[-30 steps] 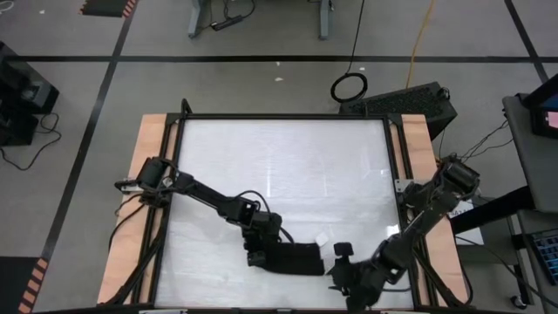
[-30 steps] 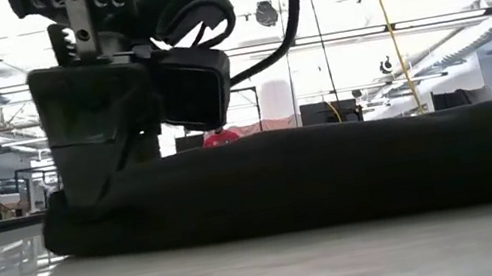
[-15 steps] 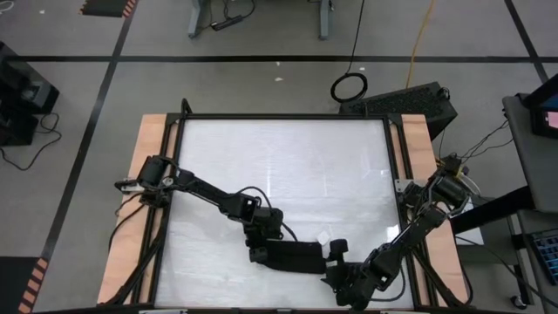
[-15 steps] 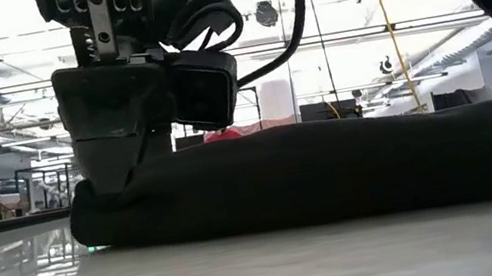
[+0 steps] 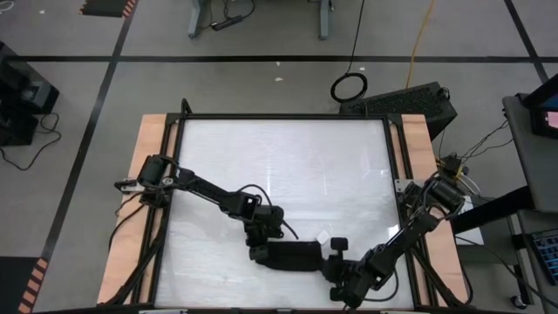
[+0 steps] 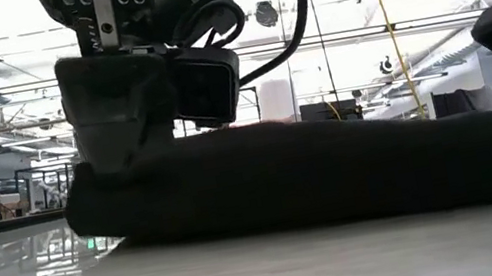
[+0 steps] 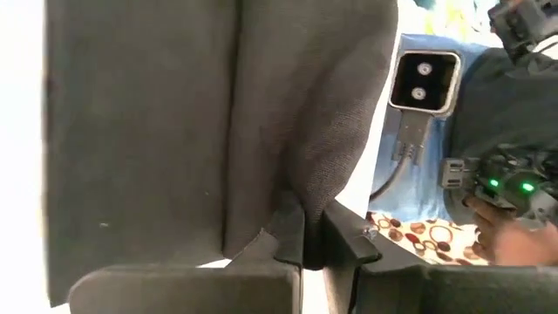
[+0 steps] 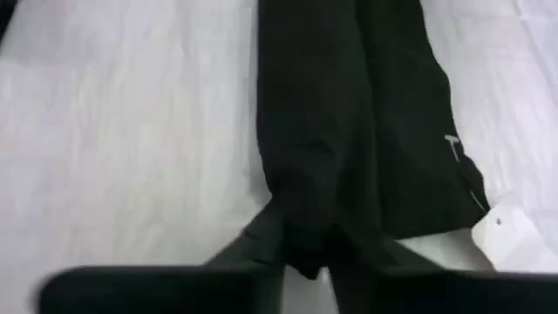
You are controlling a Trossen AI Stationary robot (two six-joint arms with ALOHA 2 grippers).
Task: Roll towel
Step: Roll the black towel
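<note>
Towel point(image 5: 292, 256), black and only partly rolled up, is lying near the front edge of the white table point(image 5: 279, 166), between the two arms. Left gripper point(image 5: 258, 254) is pinching the roll's left end, its fingers clenched on the cloth. Right gripper point(image 5: 336, 264) is meeting the opposite end, fingers drawn in on the fabric. A small white tag point(image 8: 506, 228) is sticking out beside the roll.

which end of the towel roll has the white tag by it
The end held by the right tool: the white tag lies beside it. The towel's other end, at the left tool, shows none.
</note>
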